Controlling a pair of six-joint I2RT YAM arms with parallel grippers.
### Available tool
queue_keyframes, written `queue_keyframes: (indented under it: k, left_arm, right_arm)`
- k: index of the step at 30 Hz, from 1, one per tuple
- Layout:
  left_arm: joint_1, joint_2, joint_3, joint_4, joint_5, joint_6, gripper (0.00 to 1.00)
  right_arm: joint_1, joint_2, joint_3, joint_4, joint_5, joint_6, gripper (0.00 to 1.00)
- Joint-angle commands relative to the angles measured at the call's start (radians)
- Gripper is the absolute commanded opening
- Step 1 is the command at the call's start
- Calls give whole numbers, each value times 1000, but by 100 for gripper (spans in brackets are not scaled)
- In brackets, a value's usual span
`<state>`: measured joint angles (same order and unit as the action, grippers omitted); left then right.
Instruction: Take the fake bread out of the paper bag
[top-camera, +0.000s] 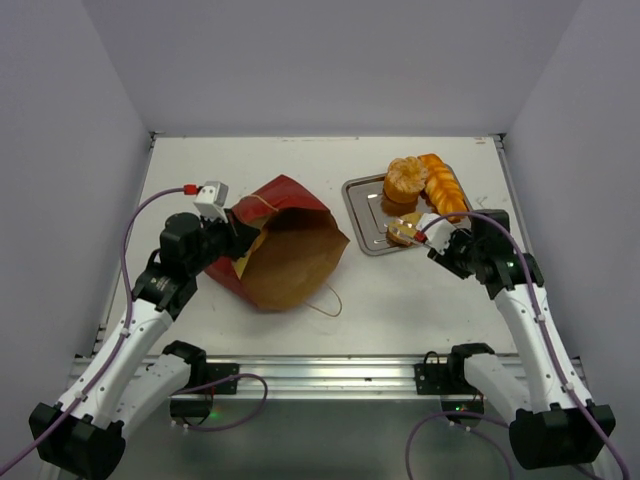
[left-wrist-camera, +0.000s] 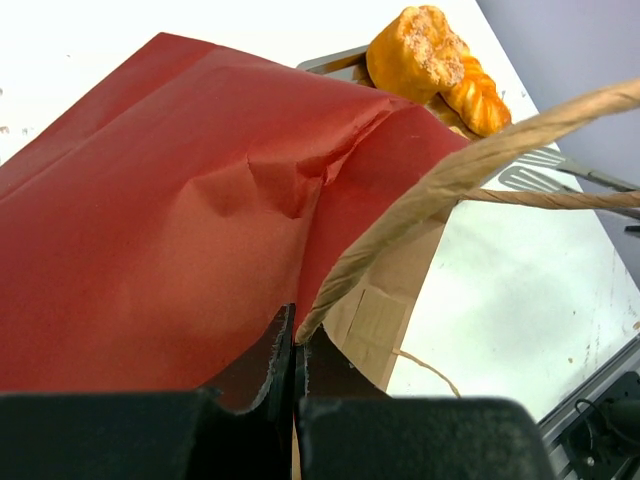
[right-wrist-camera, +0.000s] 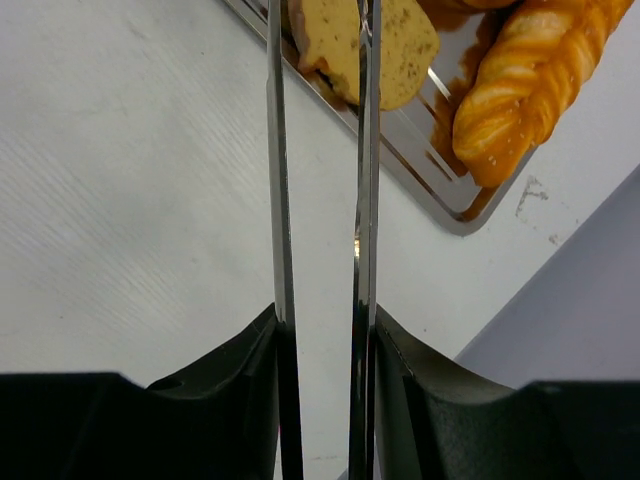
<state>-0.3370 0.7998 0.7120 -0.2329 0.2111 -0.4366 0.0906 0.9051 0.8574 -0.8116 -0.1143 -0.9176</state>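
The dark red paper bag (top-camera: 290, 250) lies on its side, its brown mouth toward the near edge. My left gripper (left-wrist-camera: 293, 345) is shut on the bag's rim where the string handle (left-wrist-camera: 450, 175) is attached. A round bun (top-camera: 406, 178) and a braided loaf (top-camera: 445, 186) of fake bread lie in the metal tray (top-camera: 362, 215). My right gripper (right-wrist-camera: 325, 320) is shut on metal tongs (right-wrist-camera: 365, 150). The tong blades straddle a pale yellow wedge (right-wrist-camera: 400, 45) over the tray's near rim (right-wrist-camera: 440, 190). The braided loaf (right-wrist-camera: 530, 80) lies just right of the wedge.
A loose string handle (top-camera: 328, 300) trails from the bag onto the table in front. The table's near edge with a metal rail (top-camera: 330, 370) runs between the arm bases. Grey walls close in the sides and back.
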Motion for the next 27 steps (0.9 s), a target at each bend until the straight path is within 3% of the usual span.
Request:
queue_keyframes:
  k: [1, 7, 12, 17, 19, 20, 27]
  left_arm:
    - [-2, -10, 15, -26, 50, 48, 0]
    - [-2, -11, 9, -45, 83, 87, 0]
    - [-2, -14, 0, -77, 82, 128, 0]
    - [-2, -11, -16, -80, 93, 111, 0]
    - [-2, -13, -14, -77, 99, 99, 0]
    - [-2, -13, -10, -74, 99, 84, 0]
    - [-2, -27, 18, -79, 94, 27, 0]
  right_arm:
    - [-3, -37, 77, -112, -185, -29, 39]
    - [-3, -74, 181, -294, -434, -154, 37]
    - [-3, -91, 310, -502, -594, -351, 36]
    - [14, -72, 370, -543, -732, -457, 36]
    - [50, -51, 367, -470, -717, -410, 36]
    - [126, -43, 358, -428, -687, -339, 37]
    - [645, 55, 221, -24, -192, -133, 37]
